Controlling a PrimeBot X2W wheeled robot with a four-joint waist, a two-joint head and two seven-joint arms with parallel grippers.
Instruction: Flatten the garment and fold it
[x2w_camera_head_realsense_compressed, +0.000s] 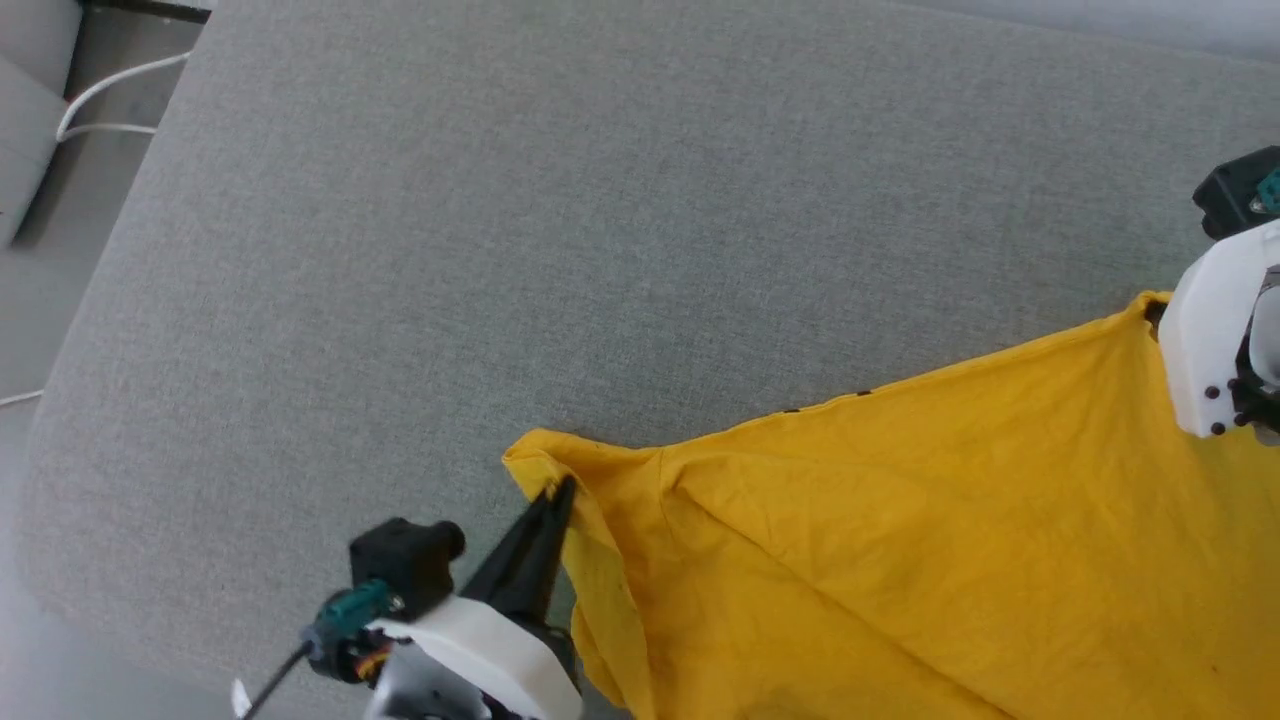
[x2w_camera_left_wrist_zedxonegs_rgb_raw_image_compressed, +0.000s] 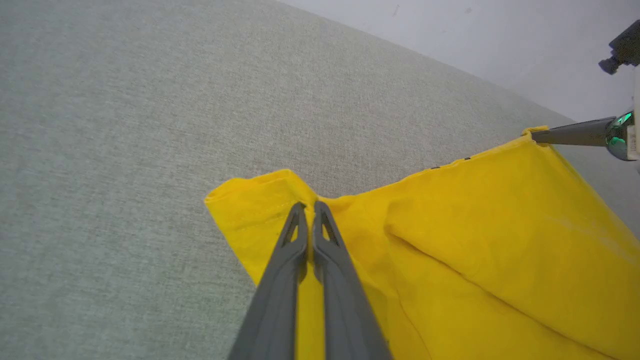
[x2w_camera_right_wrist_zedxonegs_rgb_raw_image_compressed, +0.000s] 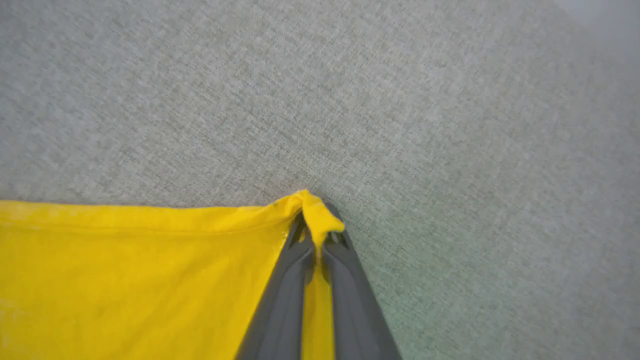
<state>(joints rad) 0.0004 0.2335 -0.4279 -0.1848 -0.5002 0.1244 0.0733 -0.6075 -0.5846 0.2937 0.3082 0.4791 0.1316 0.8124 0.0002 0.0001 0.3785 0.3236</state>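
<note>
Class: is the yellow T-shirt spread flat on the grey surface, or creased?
Creased, not flat: the T-shirt is pinched at two corners by the left gripper and right gripper, with diagonal folds between.

Likely a living room, or a test room furnished as one; a broad grey upholstered surface (x2w_camera_head_realsense_compressed: 600, 200); a grey cushioned seat (x2w_camera_head_realsense_compressed: 25, 100) beyond its left edge; a white cable (x2w_camera_head_realsense_compressed: 110, 127) on pale floor (x2w_camera_head_realsense_compressed: 30, 330).

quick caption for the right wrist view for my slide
The right gripper shut on a corner of the yellow shirt over a grey fabric surface.
</note>
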